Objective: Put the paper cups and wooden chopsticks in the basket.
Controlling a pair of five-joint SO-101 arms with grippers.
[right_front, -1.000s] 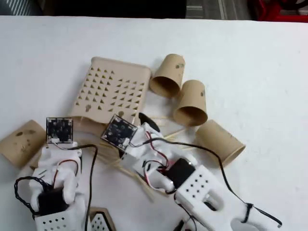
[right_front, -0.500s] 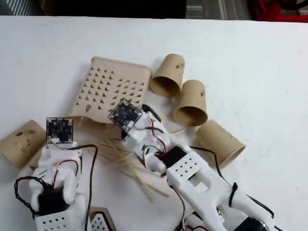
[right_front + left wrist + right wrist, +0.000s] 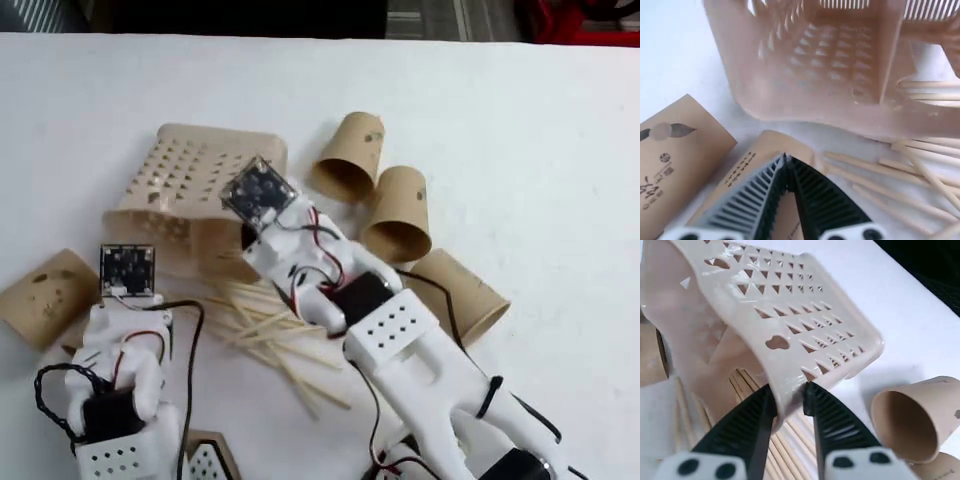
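Right gripper [image 3: 787, 390]: my fingers are clamped on the rim of the basket [image 3: 790, 310], which stands tilted on the table [image 3: 520, 120], perforated side wall uppermost. Left gripper [image 3: 786, 159]: my fingers are pressed together, low over the table, just beside a first cup [image 3: 675, 135] lying on its side. Wooden chopsticks [image 3: 285, 335] lie scattered between my two arms, some under the raised basket edge; a second cup [image 3: 348, 158], third cup [image 3: 398, 215] and fourth cup [image 3: 462, 292] lie on their sides beyond my right arm.

Beige perforated basket [image 3: 190, 195] sits tilted, one edge raised off the counter [image 3: 520, 120]. Loose wooden chopsticks [image 3: 275, 335] lie scattered just beside it. Five brown paper cups [image 3: 397, 213] lie on their sides, three right of the basket and two left.
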